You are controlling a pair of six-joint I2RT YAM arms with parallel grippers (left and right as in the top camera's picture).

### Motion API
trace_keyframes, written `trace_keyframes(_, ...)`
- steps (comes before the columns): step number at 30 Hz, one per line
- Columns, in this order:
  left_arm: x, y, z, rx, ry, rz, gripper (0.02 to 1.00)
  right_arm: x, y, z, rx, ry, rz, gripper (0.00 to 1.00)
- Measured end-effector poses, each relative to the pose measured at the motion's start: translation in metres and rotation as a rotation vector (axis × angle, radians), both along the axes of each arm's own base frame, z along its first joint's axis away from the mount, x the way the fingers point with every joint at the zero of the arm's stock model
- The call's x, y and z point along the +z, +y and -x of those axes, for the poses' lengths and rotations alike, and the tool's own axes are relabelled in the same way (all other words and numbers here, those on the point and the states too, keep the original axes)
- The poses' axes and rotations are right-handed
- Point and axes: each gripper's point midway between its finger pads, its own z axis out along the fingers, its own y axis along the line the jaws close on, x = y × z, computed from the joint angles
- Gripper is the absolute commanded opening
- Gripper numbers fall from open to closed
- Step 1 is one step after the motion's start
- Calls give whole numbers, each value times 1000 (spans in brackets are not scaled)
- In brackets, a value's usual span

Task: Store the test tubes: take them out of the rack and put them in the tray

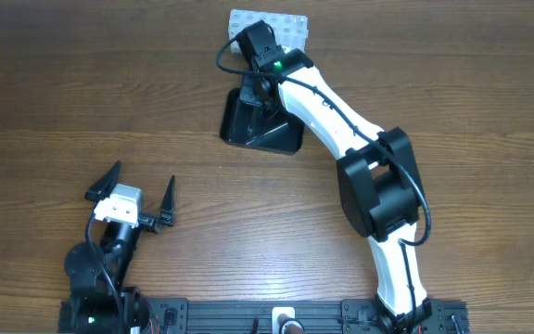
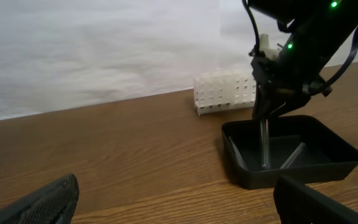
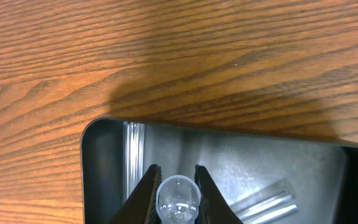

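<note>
Over on the left, the left gripper (image 1: 143,181) sits low over the wooden table (image 1: 452,83) close to its own base. Its two black fingers are spread wide with nothing between them. It is well apart from everything else. Toward the middle, the black tray (image 1: 237,121) lies on the table, with the white rack (image 1: 297,33) just beyond it. From overhead, the right arm crosses above both, and its wrist hides what goes on below it. The left wrist camera gives the side-on look: the rack (image 2: 225,93) stands behind the tray (image 2: 328,167), and the right gripper (image 2: 269,111) hangs over the tray, clamped on a clear test tube (image 2: 264,144) that stands upright with its lower end inside the walls. I can't tell whether it touches the floor. A second tube (image 2: 294,155) lies slanted on the bottom. The right wrist camera looks straight down the held test tube (image 3: 178,199), pinched between the right gripper's (image 3: 176,172) fingers near a corner of the tray (image 3: 101,174). It also picks out a tube along the wall (image 3: 133,149) and loose tubes (image 3: 267,198) lying farther across the floor.
</note>
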Motion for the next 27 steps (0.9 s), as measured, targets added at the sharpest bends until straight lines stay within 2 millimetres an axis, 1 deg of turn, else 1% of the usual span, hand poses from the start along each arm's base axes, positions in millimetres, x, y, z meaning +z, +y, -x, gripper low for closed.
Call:
trace_keyframes(3,0,0,0,0,0,0,998,-7,2,0,-11,15,-11,172)
trace_keyframes(7,0,0,0,0,0,0,1000,-16,2,1,-15,28,-5,292)
trace_keyframes(10,0,0,0,0,0,0,1000,-25,1,2,-22,44,2,336)
trace_keyframes(13,0,0,0,0,0,0,1000,-24,3,-2,-22,29,-8,397)
trace_keyframes(17,0,0,0,0,0,0,998,-23,3,-3,-21,23,-5,446)
trace_keyframes(20,0,0,0,0,0,0,1000,-17,1,-3,-2,8,12,478)
trace_keyframes(22,0,0,0,0,0,0,1000,1,-2,-3,23,-25,24,529)
trace_keyframes(23,0,0,0,0,0,0,1000,17,-4,-5,41,-60,39,610)
trace_keyframes(24,0,0,0,0,0,0,1000,43,-8,-8,60,-123,50,663)
trace_keyframes(25,0,0,0,0,0,0,1000,71,-14,-13,82,-202,79,689)
trace_keyframes(27,0,0,0,0,0,0,1000,105,-22,-21,102,-310,127,711)
